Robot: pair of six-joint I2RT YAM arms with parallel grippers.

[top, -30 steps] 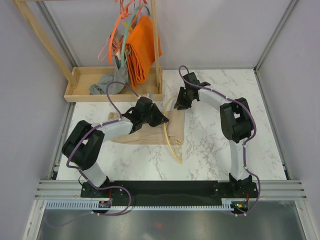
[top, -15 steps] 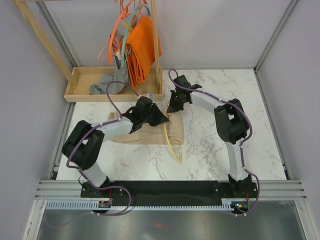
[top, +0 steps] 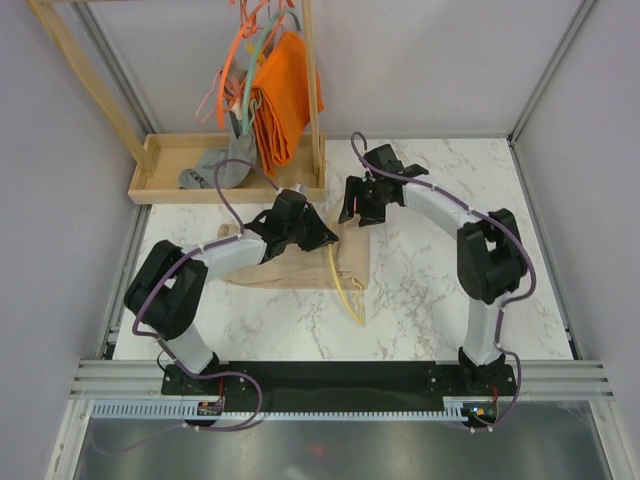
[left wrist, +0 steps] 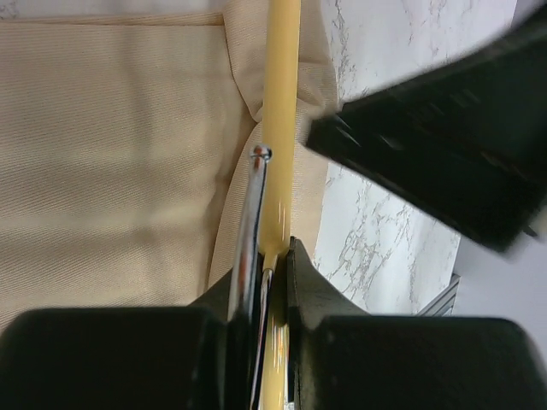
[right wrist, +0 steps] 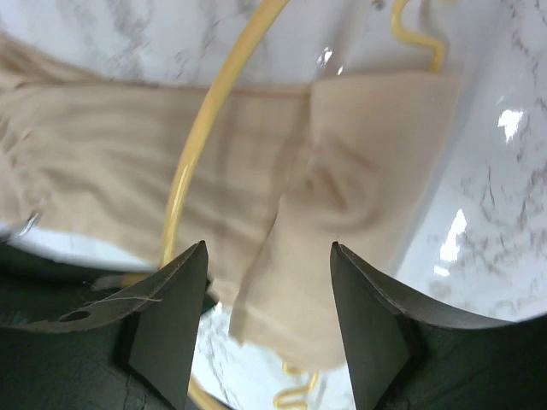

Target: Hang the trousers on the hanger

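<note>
Beige trousers (top: 290, 268) lie folded on the marble worktop (top: 430, 290), with the pale yellow hanger (top: 345, 290) across their right end. The left pincer (top: 322, 238) is clamped on the hanger (bar and metal hook together). The right pincer (top: 358, 212) is spread wide over the trousers, gripping nothing.

Matt ribbed cloth trousers (left wrist: 111, 154); glossy plastic hanger (left wrist: 280, 102), shiny metal hook (left wrist: 250, 222).

open tabletop (top: 425, 290) right of trousers (top: 290, 273), wooden tray (top: 160, 160) blocking far left
</note>
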